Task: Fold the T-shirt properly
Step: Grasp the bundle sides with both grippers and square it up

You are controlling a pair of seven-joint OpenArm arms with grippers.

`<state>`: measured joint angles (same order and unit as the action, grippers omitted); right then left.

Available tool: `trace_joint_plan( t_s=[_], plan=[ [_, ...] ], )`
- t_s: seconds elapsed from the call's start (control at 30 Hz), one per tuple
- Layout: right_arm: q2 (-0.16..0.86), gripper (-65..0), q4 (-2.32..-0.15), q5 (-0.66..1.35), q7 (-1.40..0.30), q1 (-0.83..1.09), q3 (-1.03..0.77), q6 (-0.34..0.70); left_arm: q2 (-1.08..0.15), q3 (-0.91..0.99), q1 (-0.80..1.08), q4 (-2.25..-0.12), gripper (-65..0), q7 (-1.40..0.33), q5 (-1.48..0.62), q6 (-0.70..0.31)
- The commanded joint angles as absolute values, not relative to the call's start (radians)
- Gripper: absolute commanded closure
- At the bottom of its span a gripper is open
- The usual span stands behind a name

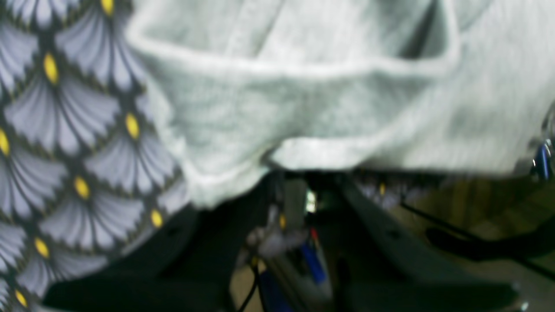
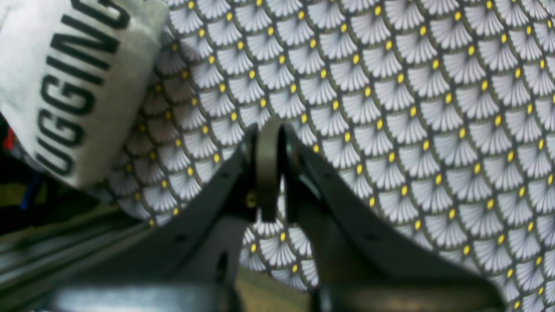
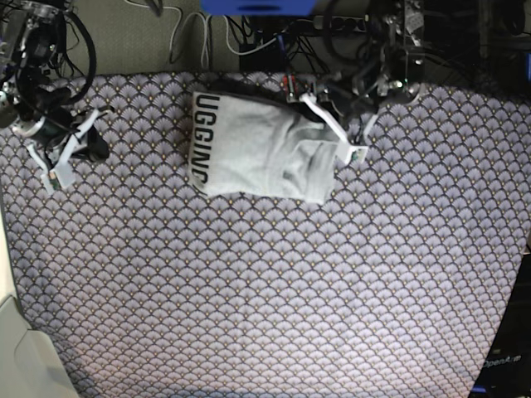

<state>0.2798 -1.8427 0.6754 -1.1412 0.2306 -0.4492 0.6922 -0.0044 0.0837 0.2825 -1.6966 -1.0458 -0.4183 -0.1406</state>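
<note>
T-shirt: handling and grip points

The T-shirt (image 3: 257, 153) lies bundled into a rough rectangle at the far middle of the tablecloth (image 3: 265, 282), lettering on its left edge. The fabric is judged soft, light and limp: take it at hems or corners, not mid-panel. The left gripper (image 3: 353, 149) sits at its right edge, nearly closed; whether it pinches fabric cannot be told. The right gripper (image 2: 269, 134) is closed, empty, far left.

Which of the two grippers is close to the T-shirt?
The left gripper, at the T-shirt's plain edge. The right gripper sits apart over the tablecloth.
</note>
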Motion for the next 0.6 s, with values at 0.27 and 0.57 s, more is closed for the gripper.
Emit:
trace_joint_plan(
  t_s=[0.27,0.57],
  plan=[
    [0.291,0.0,-1.825,0.570,-1.121,0.084,-0.363,0.698,0.064,0.085,0.107,-1.563,-5.9,-1.021,-0.417,-0.042],
    [0.294,0.0,-1.420,0.433,-1.078,-0.137,-0.162,0.698,0.110,0.087,-0.085,-1.365,-5.9,-0.932,-0.410,-0.036]
  ],
)
